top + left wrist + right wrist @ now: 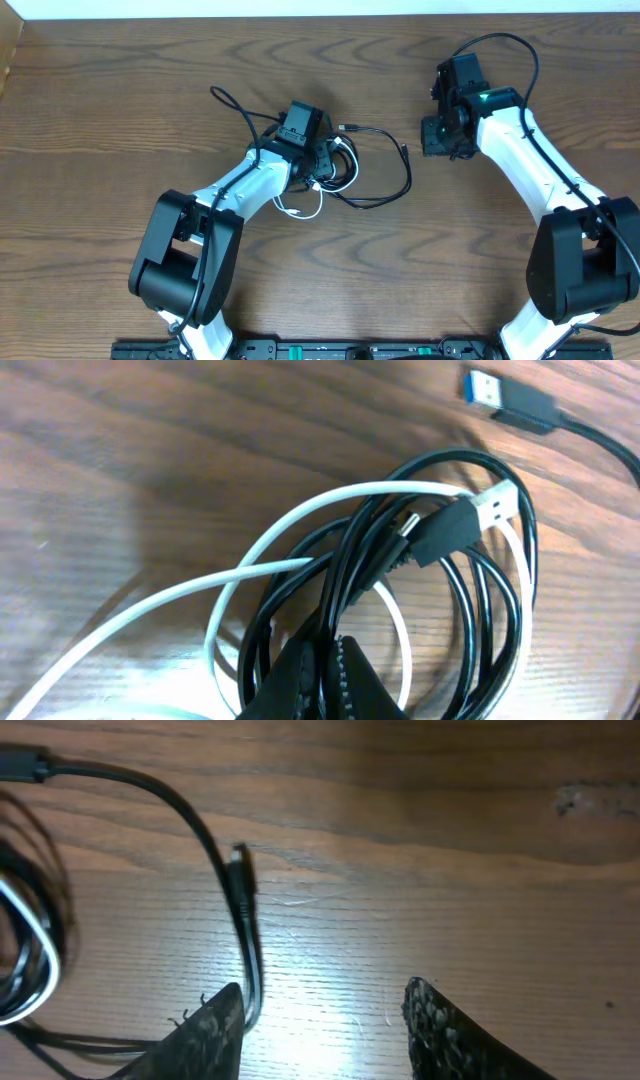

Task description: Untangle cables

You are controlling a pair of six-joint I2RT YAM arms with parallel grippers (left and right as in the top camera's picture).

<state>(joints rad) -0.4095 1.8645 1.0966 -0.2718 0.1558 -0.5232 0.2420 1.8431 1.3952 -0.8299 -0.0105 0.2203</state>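
The black cable [470, 600] and the white cable [290, 525] lie coiled together in a tangle on the table. My left gripper [325, 655] sits over the tangle and is shut on strands of the black cable. A white USB plug [495, 505] and a black plug [440, 532] rest on top of the coil. In the overhead view the left gripper [320, 165] covers part of the tangle, from which the black cable [385, 195] loops out rightward. My right gripper [325, 1015] is open above bare wood. The black cable's small plug end [240, 860] lies just beside its left finger [220, 1025].
A blue-tipped USB plug [495, 390] on a black lead lies beyond the coil. A white cable loop [305, 212] trails toward the table's near side. The wooden table [100, 100] stretches to the left and right of the tangle. Thick black robot wires arc over the right arm [520, 150].
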